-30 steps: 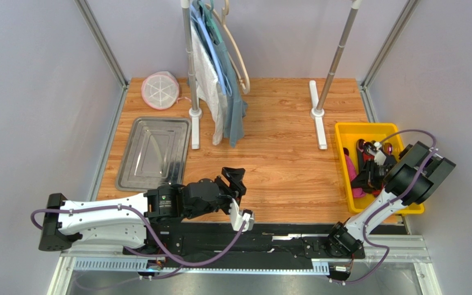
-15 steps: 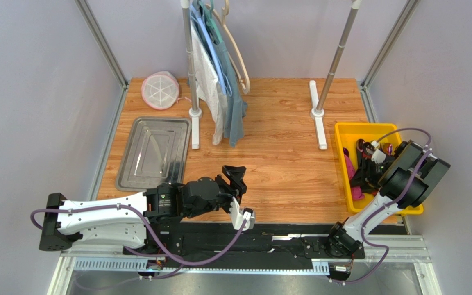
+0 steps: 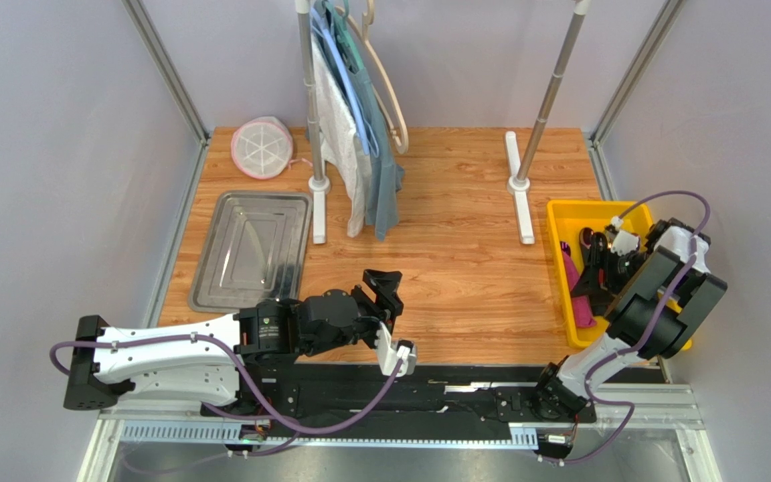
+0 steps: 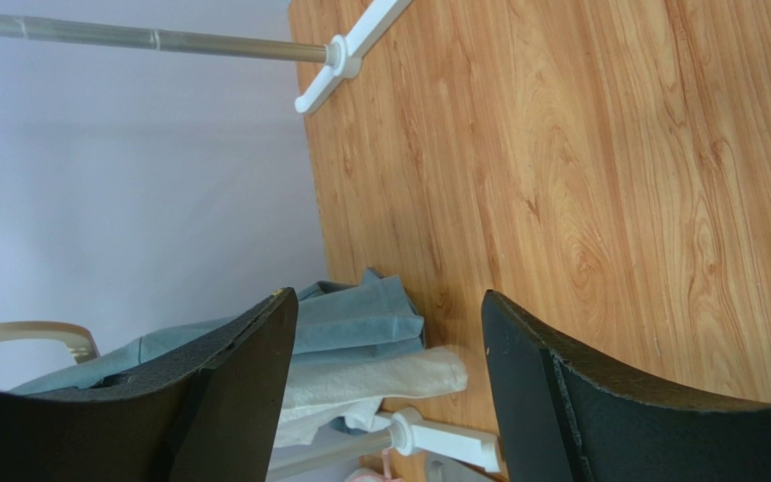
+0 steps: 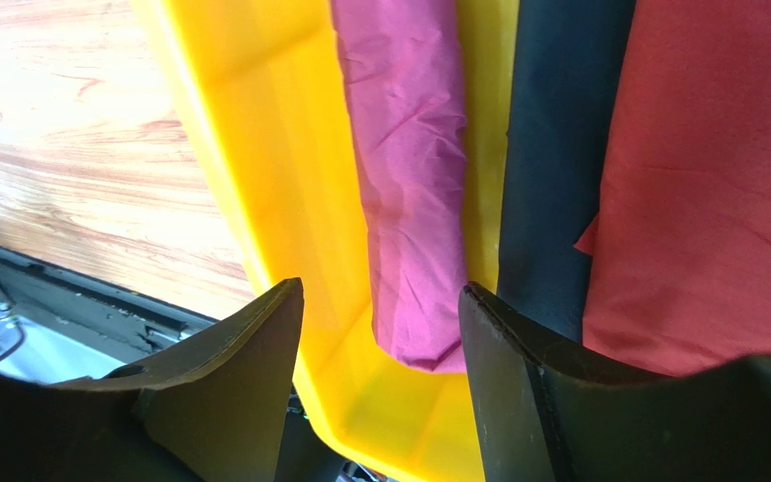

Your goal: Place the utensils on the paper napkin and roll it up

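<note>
Looking across table (image 3: 460, 261), you see yellow bin (image 3: 558, 213) at right edge. Your left end effector (image 4: 390, 301) hovers over bare wood near front edge, jaws apart, empty. Your right end effector (image 5: 379, 291) hangs over bin, jaws apart, gripping nothing, just above paper napkin (image 5: 410, 181). Napkin lies bunched lengthwise along bin's left wall, beside dark blue bundle (image 5: 560, 151) and red bundle (image 5: 701, 181). Utensils (image 3: 587, 241) seem to lie at bin's far end, partly hidden.
</note>
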